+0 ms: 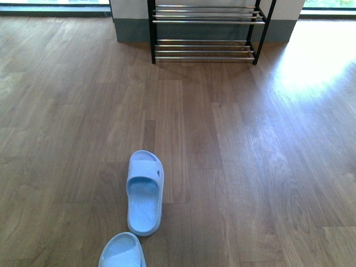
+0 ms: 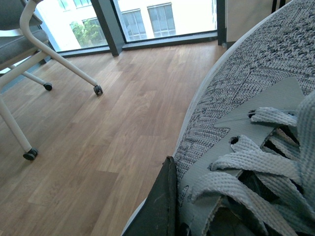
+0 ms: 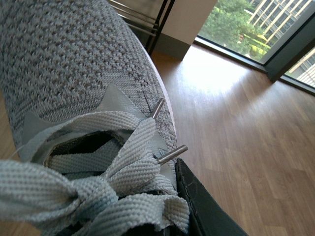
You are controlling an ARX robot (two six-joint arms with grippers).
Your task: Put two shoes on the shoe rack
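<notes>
In the left wrist view a grey knit sneaker [image 2: 246, 98] with grey laces fills the right side of the frame, and my left gripper [image 2: 206, 223] is shut on it; one dark finger [image 2: 160, 206] presses its side. My right gripper [image 3: 133, 216] is shut on another grey knit sneaker [image 3: 74, 64], with a dark finger [image 3: 202, 206] against its laced edge. The shoe rack [image 1: 208, 22], a black frame with chrome bars, stands at the far wall; a corner of the rack [image 3: 142, 19] shows past the right sneaker's toe. Neither arm appears in the front view.
Two light-blue slides lie on the wood floor close in front, one slide [image 1: 145, 192] full in view and one slide [image 1: 122, 253] cut off by the frame. A wheeled chair [image 2: 29, 59] stands by the windows on the left.
</notes>
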